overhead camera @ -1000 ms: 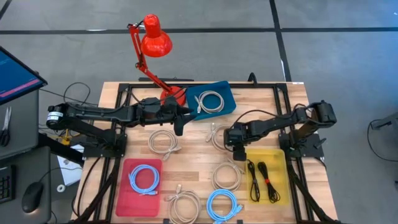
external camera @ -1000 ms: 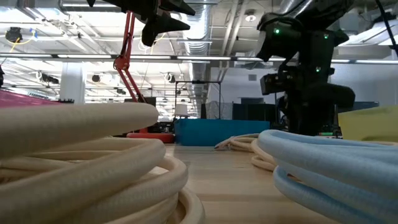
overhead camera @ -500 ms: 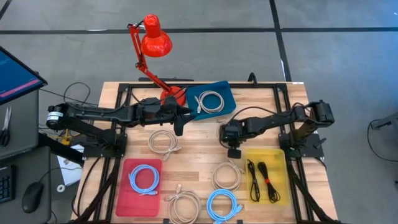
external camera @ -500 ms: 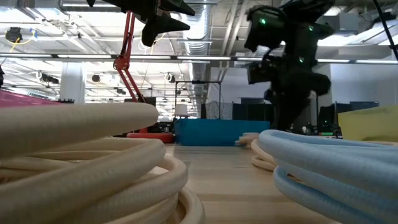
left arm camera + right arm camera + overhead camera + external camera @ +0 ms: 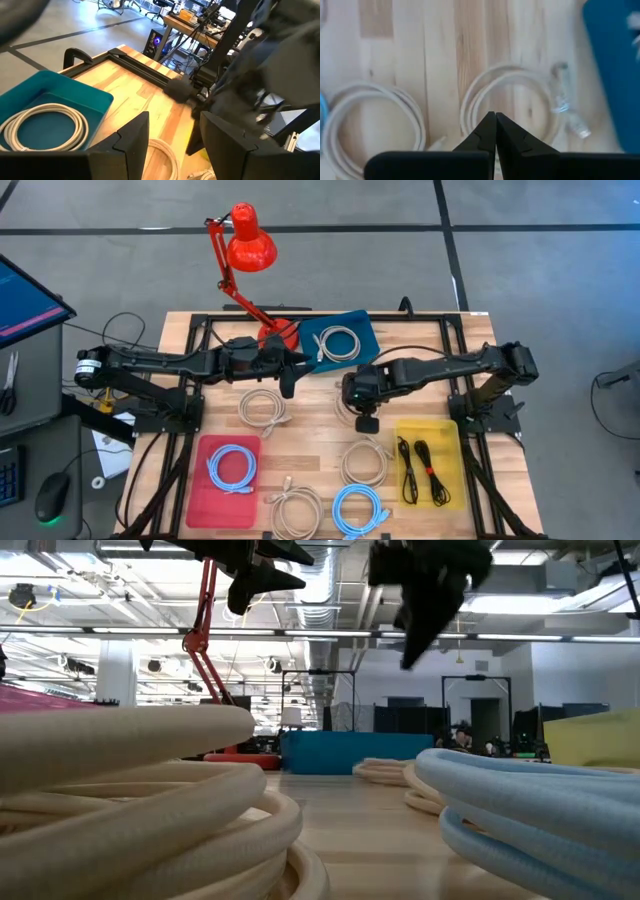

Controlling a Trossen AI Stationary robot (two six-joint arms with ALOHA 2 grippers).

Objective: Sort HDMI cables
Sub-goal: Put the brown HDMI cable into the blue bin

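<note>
Since a second ago my right gripper (image 5: pixel 352 393) has swung toward the blue tray (image 5: pixel 362 326), fingers now pressed together and empty above a beige-white coil (image 5: pixel 512 107). My left gripper (image 5: pixel 170 132) waits near the lamp base (image 5: pixel 280 333), fingers apart.

We see a red desk lamp (image 5: pixel 250 250) standing at the far edge of the wooden table (image 5: pixel 315 435), a blue tray (image 5: pixel 342 338) just beside its base, a red tray (image 5: pixel 228 468) and a yellow tray (image 5: pixel 430 460) nearer, and a monitor (image 5: pixel 25 300) off the table's left side.
</note>
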